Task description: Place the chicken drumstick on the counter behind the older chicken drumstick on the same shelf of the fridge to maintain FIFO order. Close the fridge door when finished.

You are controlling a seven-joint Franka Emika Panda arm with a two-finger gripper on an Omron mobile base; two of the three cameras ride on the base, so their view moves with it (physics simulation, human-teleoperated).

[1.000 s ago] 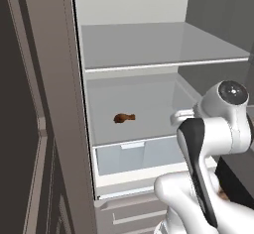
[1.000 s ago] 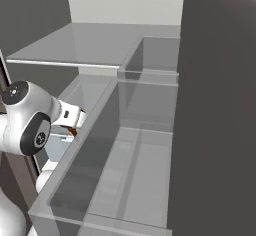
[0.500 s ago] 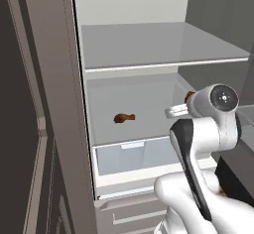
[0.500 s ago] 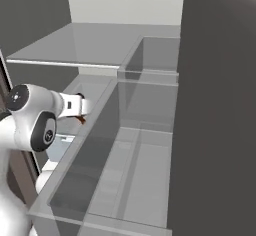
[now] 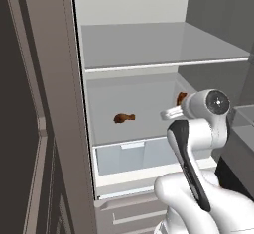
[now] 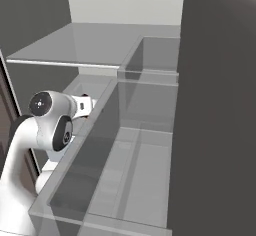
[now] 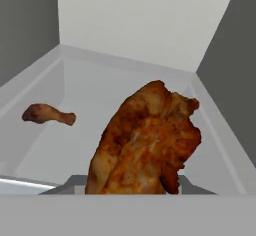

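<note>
Inside fridge (image 5: 134, 0), fingers grip drumstick (image 7: 145, 140) above shelf (image 7: 75, 145); older drumstick (image 7: 47, 114) lies ahead-left, so held one needs carrying deeper for FIFO.

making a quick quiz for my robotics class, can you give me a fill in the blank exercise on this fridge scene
1. The gripper is shut on a chicken ____.
2. The older drumstick lies on the fridge shelf below the ____ shelf.
3. The fridge door stands ____.
4. In the hand view, the older drumstick lies to the ____ of the held one.

Missing words: drumstick; upper; open; left
</note>
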